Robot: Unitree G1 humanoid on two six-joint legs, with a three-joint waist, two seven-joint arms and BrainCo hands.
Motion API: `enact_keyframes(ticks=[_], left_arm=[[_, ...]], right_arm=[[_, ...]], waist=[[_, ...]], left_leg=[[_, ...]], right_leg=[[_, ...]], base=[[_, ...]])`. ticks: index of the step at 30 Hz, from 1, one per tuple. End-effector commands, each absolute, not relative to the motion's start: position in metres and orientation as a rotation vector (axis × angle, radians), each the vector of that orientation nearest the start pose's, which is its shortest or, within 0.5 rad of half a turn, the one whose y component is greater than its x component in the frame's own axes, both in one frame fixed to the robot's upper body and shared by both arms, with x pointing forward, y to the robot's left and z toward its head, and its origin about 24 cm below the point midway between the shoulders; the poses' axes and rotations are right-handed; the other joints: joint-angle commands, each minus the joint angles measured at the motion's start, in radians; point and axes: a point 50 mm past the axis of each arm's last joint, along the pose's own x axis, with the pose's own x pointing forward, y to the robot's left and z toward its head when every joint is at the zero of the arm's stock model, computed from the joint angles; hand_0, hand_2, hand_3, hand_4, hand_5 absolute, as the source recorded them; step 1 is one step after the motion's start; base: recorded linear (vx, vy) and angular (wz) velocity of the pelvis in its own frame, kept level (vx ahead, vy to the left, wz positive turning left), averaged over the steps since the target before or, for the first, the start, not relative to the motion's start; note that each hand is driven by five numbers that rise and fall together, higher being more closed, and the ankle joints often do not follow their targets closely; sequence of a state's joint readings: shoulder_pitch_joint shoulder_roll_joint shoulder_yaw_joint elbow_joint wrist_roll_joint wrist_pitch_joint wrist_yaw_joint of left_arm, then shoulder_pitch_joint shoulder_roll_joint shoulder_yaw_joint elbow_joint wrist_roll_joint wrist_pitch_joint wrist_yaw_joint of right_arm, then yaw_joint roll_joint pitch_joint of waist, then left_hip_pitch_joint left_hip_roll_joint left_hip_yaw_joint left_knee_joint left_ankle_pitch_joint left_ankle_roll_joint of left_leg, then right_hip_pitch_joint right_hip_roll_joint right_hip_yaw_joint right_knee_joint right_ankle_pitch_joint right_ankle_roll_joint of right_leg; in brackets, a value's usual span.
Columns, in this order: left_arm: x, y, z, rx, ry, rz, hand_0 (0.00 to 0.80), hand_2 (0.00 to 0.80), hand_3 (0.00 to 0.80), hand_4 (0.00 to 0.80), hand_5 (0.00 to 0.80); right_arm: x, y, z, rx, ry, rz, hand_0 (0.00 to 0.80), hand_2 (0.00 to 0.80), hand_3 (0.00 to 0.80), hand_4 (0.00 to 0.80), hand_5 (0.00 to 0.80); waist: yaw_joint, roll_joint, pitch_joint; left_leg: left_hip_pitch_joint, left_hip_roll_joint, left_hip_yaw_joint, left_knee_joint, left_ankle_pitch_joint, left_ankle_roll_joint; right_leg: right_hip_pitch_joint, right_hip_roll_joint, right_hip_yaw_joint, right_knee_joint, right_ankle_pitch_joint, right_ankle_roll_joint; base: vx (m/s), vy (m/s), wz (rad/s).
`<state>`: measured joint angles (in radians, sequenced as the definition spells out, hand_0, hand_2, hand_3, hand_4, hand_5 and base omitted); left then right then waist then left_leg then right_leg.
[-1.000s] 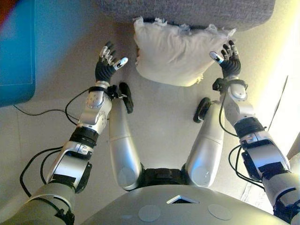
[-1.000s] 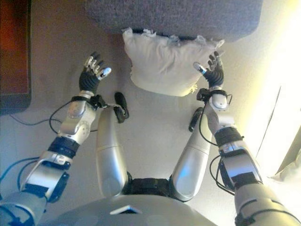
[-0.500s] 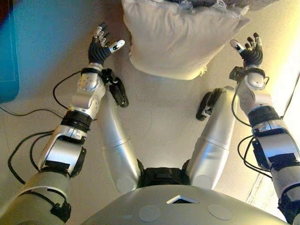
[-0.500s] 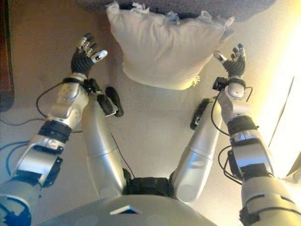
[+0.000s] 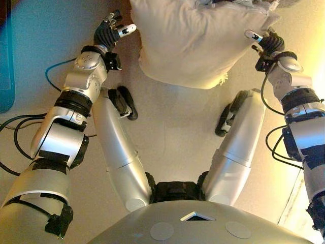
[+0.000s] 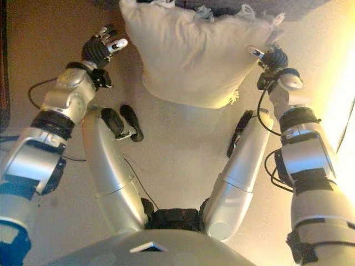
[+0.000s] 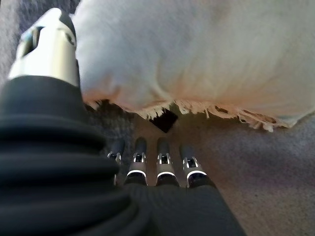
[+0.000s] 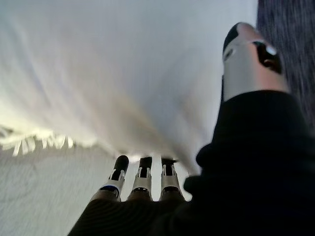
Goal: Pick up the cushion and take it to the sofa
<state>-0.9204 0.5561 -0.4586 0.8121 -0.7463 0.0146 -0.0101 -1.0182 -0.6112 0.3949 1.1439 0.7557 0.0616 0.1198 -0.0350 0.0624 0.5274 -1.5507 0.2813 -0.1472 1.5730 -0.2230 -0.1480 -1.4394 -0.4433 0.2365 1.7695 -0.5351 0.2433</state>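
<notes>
A cream cushion (image 5: 195,43) with fringed edges lies on the beige floor, its far edge against the grey sofa (image 6: 288,6). My left hand (image 5: 112,30) is open beside the cushion's left edge, a small gap apart. In the left wrist view its straight fingers (image 7: 162,169) point at the fringe of the cushion (image 7: 197,54). My right hand (image 5: 266,43) is open at the cushion's right edge. In the right wrist view its fingers (image 8: 142,182) reach the cushion (image 8: 98,64) and the thumb (image 8: 251,59) lies against it.
A blue object (image 5: 5,61) lies on the floor at the far left. Beige floor (image 5: 177,127) stretches between me and the cushion. Bright light falls along the right side.
The view has shifted toward the cushion. Both hands have moved down and forward to the cushion's sides; the right hand now touches its right edge.
</notes>
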Motion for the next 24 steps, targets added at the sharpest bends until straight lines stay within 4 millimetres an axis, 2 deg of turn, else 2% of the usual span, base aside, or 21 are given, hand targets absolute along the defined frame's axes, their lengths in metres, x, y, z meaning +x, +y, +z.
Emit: enact_keyframes(ticks=[1,9,12,13,14,17,20,24], left_arm=[[0.398,0.2,0.165,0.016,-0.039,-0.146,0.0,0.0,0.0,0.0,0.0],[0.382,0.192,0.162,-0.08,-0.121,-0.3,0.0,0.0,0.0,0.0,0.0],[0.369,0.19,0.159,-0.1,-0.141,-0.356,0.0,0.0,0.0,0.0,0.0],[0.365,0.191,0.157,-0.105,-0.142,-0.365,0.0,0.0,0.0,0.0,0.0],[0.359,0.192,0.154,-0.109,-0.144,-0.385,0.0,0.0,0.0,0.0,0.0],[0.343,0.191,0.144,-0.137,-0.136,-0.425,0.0,0.0,0.0,0.0,0.0],[0.33,0.19,0.134,-0.148,-0.126,-0.457,0.0,0.0,0.0,0.0,0.0],[0.321,0.191,0.129,-0.19,-0.127,-0.489,0.0,0.0,0.0,0.0,0.0]], right_arm=[[0.396,-0.264,0.137,-0.04,0.24,-0.014,0.0,0.0,0.0,0.0,0.0],[0.388,-0.275,0.121,-0.102,0.351,-0.041,0.0,0.0,0.0,0.0,0.0],[0.383,-0.287,0.119,-0.101,0.336,-0.105,0.0,0.0,0.0,0.0,0.0],[0.382,-0.289,0.118,-0.095,0.335,-0.107,0.439,0.439,0.439,0.439,0.439],[0.38,-0.293,0.12,-0.106,0.314,-0.127,0.8,0.8,0.8,0.8,0.8],[0.373,-0.309,0.116,-0.165,0.329,-0.221,0.8,0.8,0.8,0.8,0.8],[0.361,-0.332,0.113,-0.197,0.365,-0.362,0.8,0.8,0.8,0.8,0.8],[0.353,-0.349,0.115,-0.17,0.349,-0.49,0.8,0.8,0.8,0.8,0.8]], waist=[[0.036,0.02,-0.061],[0.075,0.043,-0.062],[0.091,0.057,-0.045],[0.094,0.06,-0.041],[0.101,0.063,-0.03],[0.115,0.072,-0.013],[0.128,0.082,-0.009],[0.144,0.094,-0.023]], left_leg=[[0.023,0.023,0.038,0.108,-0.22,0.034],[-0.018,-0.019,0.018,0.146,-0.224,0.028],[-0.019,-0.035,0.031,0.165,-0.235,0.034],[-0.019,-0.04,0.037,0.175,-0.243,0.036],[-0.019,-0.046,0.045,0.192,-0.251,0.04],[-0.019,-0.055,0.053,0.228,-0.27,0.047],[-0.019,-0.072,0.055,0.263,-0.286,0.054],[-0.019,-0.089,0.051,0.283,-0.299,0.064]], right_leg=[[-0.069,-0.004,-0.045,-0.09,0.149,-0.131],[-0.104,-0.002,-0.002,0.008,0.099,-0.142],[-0.104,0.008,0.028,0.06,0.07,-0.152],[-0.103,0.009,0.033,0.078,0.058,-0.155],[-0.1,0.011,0.04,0.104,0.044,-0.161],[-0.094,0.004,0.053,0.152,0.018,-0.165],[-0.082,0.006,0.067,0.188,0.0,-0.172],[-0.056,0.003,0.052,0.19,-0.012,-0.175]], base=[[0.025,-0.033,0.15],[-0.006,-0.024,0.16],[-0.065,-0.07,0.22],[-0.078,-0.074,0.27],[-0.076,-0.084,0.26],[-0.059,-0.084,0.29],[-0.026,-0.075,0.37],[0.013,-0.031,0.3]])
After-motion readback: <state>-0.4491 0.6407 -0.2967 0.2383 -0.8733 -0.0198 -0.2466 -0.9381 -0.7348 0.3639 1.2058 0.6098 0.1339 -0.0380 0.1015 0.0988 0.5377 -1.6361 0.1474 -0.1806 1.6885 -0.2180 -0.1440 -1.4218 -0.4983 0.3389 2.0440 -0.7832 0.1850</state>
